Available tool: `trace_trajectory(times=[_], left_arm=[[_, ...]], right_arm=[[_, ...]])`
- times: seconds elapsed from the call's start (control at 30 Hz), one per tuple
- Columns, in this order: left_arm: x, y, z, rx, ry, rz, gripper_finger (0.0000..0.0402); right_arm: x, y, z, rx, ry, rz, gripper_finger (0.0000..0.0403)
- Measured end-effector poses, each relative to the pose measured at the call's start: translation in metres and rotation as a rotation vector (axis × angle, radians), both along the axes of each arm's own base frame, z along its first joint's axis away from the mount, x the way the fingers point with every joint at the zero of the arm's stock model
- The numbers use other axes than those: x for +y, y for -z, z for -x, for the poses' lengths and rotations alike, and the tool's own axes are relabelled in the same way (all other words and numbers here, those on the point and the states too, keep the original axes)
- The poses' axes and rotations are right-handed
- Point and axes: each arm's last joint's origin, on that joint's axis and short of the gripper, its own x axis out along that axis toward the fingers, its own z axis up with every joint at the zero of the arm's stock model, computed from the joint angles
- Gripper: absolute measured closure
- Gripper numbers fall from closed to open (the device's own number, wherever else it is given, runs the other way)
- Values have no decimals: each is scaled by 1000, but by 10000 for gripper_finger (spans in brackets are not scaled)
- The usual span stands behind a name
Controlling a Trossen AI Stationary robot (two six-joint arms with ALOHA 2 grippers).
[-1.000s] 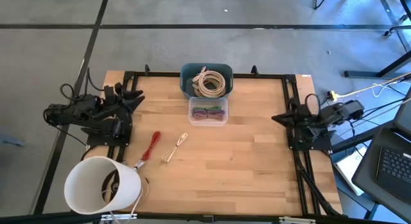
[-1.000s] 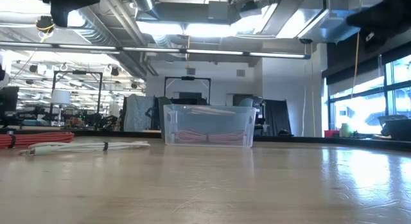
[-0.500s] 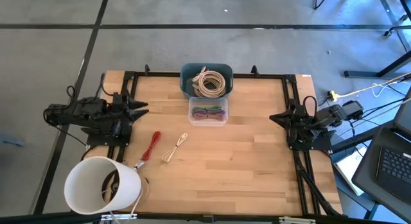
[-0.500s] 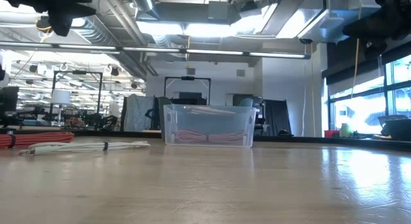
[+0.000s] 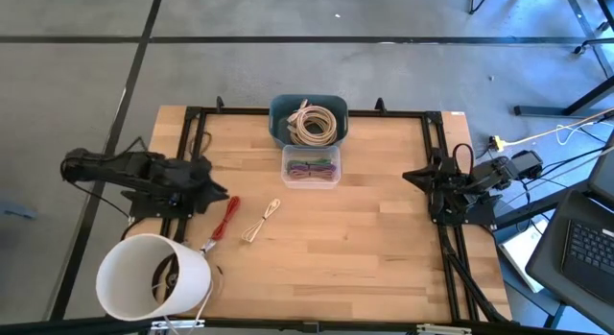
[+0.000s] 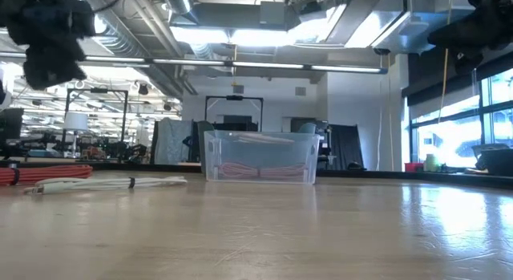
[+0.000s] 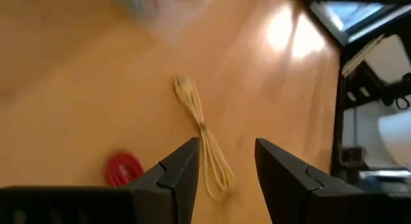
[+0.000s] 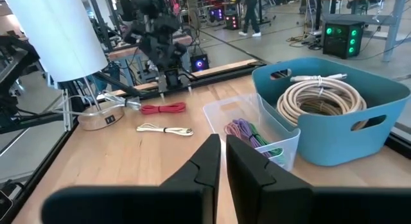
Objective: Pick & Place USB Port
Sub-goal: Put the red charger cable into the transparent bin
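Two short cables lie flat on the wooden table near its left side: a red bundled one (image 5: 227,218) (image 7: 124,167) and a cream one (image 5: 261,221) (image 7: 202,131). In the low view the red cable (image 6: 40,174) and the cream cable (image 6: 112,184) show at the left. My left gripper (image 5: 223,193) (image 7: 225,169) hovers open above the table, just on the far-left side of the red cable, touching nothing. My right gripper (image 5: 411,175) (image 8: 222,156) waits shut at the table's right edge.
A blue bin (image 5: 309,121) (image 8: 334,115) of coiled beige cables stands at the far edge. A clear bin (image 5: 311,167) (image 6: 260,157) of coloured cables sits in front of it. A white lamp shade (image 5: 153,277) stands at the near-left corner. Black frame rails (image 5: 436,143) line the sides.
My left gripper has swung from the left rail toward the near edge and the table's middle, ending close by the red cable, and has come lower in the low view. The cables and bins have stayed put.
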Motion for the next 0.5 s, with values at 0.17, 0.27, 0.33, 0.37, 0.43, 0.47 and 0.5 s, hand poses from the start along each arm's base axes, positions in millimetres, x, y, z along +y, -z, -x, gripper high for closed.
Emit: trace_trajectory(times=[0.17,0.27,0.33,0.37,0.43,0.47,0.5], left_arm=[[-6,11,-16,170,-13,162,258],[-7,19,-26,275,-37,182,258],[-8,24,-32,329,-63,194,258],[-9,27,-34,354,-80,203,258],[-9,31,-38,399,-114,221,258],[-9,33,-40,419,-131,231,258],[-10,35,-42,438,-150,241,258]], right_arm=[[0,0,0,0,0,-1,372],[0,0,0,-1,0,-3,372],[0,0,0,0,0,-1,372],[0,0,0,0,0,-1,372],[0,0,0,-1,0,-3,372],[0,0,0,0,0,-3,372],[0,0,0,0,0,-1,372]])
